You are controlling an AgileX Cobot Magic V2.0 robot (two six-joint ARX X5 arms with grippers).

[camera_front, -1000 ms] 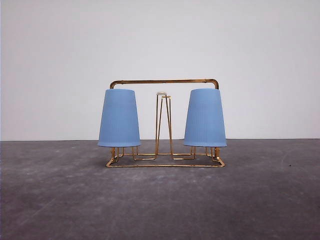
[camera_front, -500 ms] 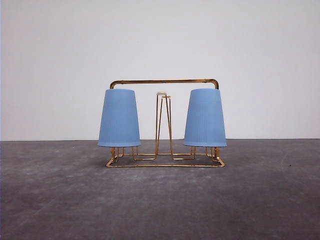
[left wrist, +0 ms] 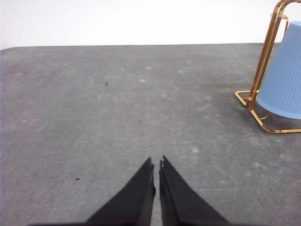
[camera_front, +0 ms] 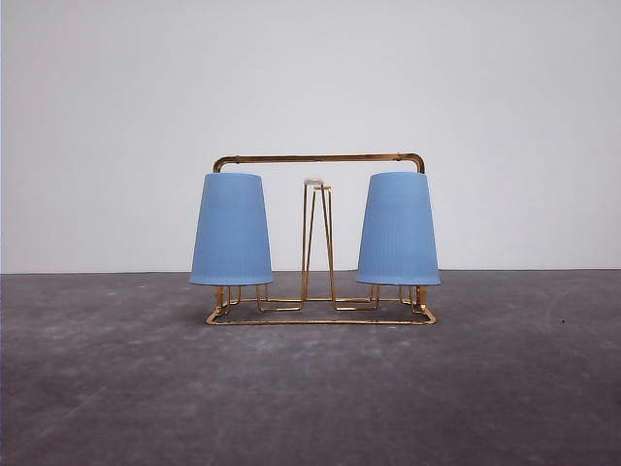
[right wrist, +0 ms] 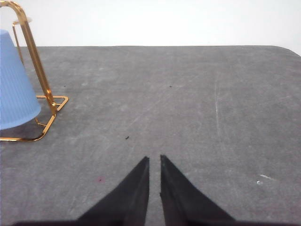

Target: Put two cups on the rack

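Centre of front view, rack: gold wire rack (camera_front: 288,310) stands on grey table (camera_front: 310,388), arched top bar, white-tipped hairpin prong in middle.
Left cup: light-blue ribbed cup (camera_front: 231,229) upside down over prong at rack's left end, rim just above base wire.
Right cup: second cup (camera_front: 398,229) inverted likewise at right end; cups well apart.
Left arm: low over bare table, left gripper (left wrist: 156,164) at bottom centre of wrist frame; fingers nearly touching, thin slit, holds nothing. Rack end + cup at frame's right edge.
Right arm: same pose, right gripper (right wrist: 154,160) narrow gap, empty, apart from rack at frame's left edge.
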